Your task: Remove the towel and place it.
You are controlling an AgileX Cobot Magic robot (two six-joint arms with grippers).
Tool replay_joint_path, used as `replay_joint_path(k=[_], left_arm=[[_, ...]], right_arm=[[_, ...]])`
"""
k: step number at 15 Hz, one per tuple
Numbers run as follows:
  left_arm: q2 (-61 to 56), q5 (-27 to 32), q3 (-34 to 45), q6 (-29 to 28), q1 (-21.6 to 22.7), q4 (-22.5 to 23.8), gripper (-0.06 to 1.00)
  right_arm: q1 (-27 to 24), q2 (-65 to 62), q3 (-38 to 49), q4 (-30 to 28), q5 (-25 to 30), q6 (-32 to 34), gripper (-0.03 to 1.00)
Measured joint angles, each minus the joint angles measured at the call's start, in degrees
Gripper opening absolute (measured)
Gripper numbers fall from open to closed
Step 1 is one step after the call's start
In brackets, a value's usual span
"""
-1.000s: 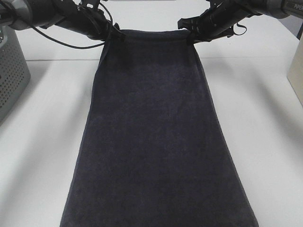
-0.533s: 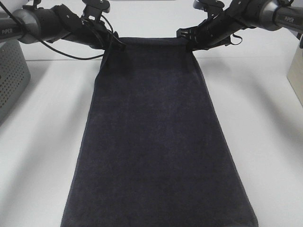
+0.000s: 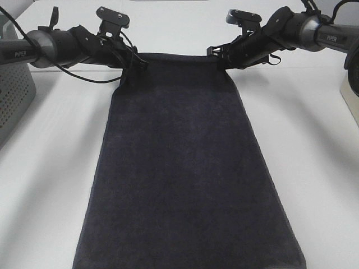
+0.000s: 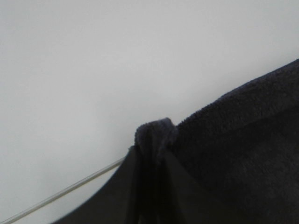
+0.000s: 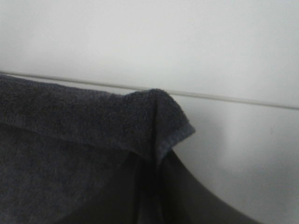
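One towel (image 3: 188, 168), two grippers, one grey perforated basket (image 3: 14, 98) and one pale box-like thing (image 3: 350, 98) show in the high view. The towel is dark charcoal and lies lengthwise down the white table (image 3: 50, 168), running from 12 o'clock to 6 o'clock, narrow at the far end and cut off by the near edge of the view. Bare table runs along both long hems, at 9 and at 3 o'clock; the basket stands at the far 9 o'clock edge and the pale thing at the far 3 o'clock edge, both well apart from the cloth.

The left gripper (image 3: 134, 66) meets the towel's far corner at 11 o'clock, the right gripper (image 3: 220, 56) the far corner at 1 o'clock. In each wrist view a bunched corner of terry sits between the two dark fingers (image 4: 117, 196), (image 5: 191, 196), so both pairs of jaws are pinched on the cloth, with only that fold between them
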Motion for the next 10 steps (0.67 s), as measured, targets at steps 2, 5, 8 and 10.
replay_joint_path(k=[2, 5, 8, 10], left_arm=[[1.0, -3.1, 0.0, -0.2, 0.0, 0.0, 0.35], [1.7, -6.1, 0.0, -2.5, 0.0, -0.1, 0.81], [1.7, -5.7, 0.0, -2.6, 0.0, -0.1, 0.88], [1.5, -1.7, 0.0, -2.8, 0.0, 0.0, 0.88]], right_arm=[[0.0, 0.0, 0.0, 0.9, -2.1, -1.1, 0.46], [-0.1, 0.0, 0.0, 0.9, -3.9, -1.3, 0.76], [-0.1, 0.0, 0.0, 0.9, -4.6, -1.3, 0.77], [-0.1, 0.0, 0.0, 0.7, -5.3, -1.3, 0.76]])
